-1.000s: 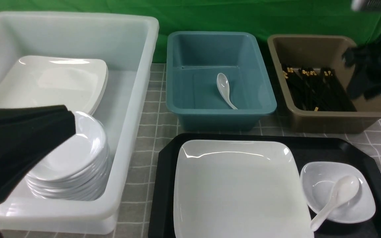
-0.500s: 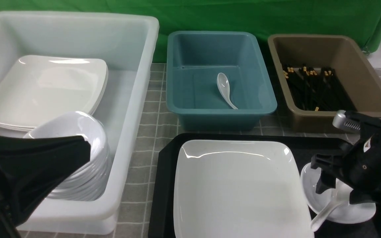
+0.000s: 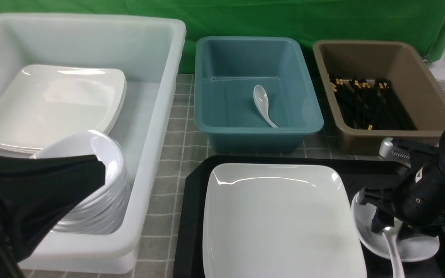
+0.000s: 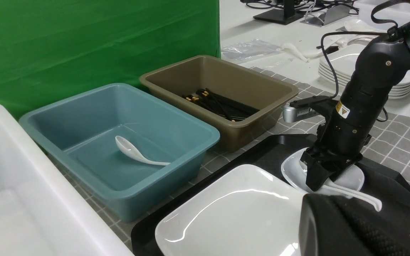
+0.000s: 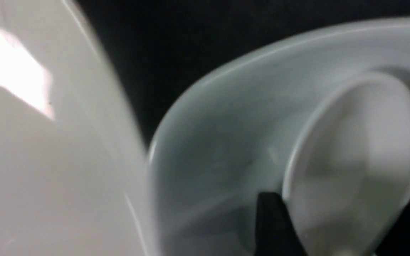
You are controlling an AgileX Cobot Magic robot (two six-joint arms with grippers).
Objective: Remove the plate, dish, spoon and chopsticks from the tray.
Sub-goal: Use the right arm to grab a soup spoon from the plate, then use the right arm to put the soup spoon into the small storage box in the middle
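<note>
The black tray (image 3: 193, 216) holds the large white plate (image 3: 280, 220) and, to its right, the small white dish (image 3: 419, 247). The white spoon (image 3: 394, 251) lies in the dish with its handle over the near rim. My right gripper (image 3: 391, 228) reaches down into the dish. In the right wrist view its fingers (image 5: 272, 217) press both sides of the spoon bowl (image 5: 351, 160). No chopsticks show on the tray; several black chopsticks (image 3: 369, 102) lie in the brown tub. My left gripper (image 3: 41, 193) hovers empty over the white tub; its jaws are closed.
A big white tub (image 3: 157, 127) on the left holds stacked plates (image 3: 52, 104) and stacked dishes (image 3: 91, 181). A teal tub (image 3: 259, 133) behind the tray holds another spoon (image 3: 263, 104). The brown tub (image 3: 400, 135) stands at the back right.
My right arm came down from over the brown tub into the dish. The spoon's handle swung from lower left to straight toward the front. My left gripper dropped lower, then held.
</note>
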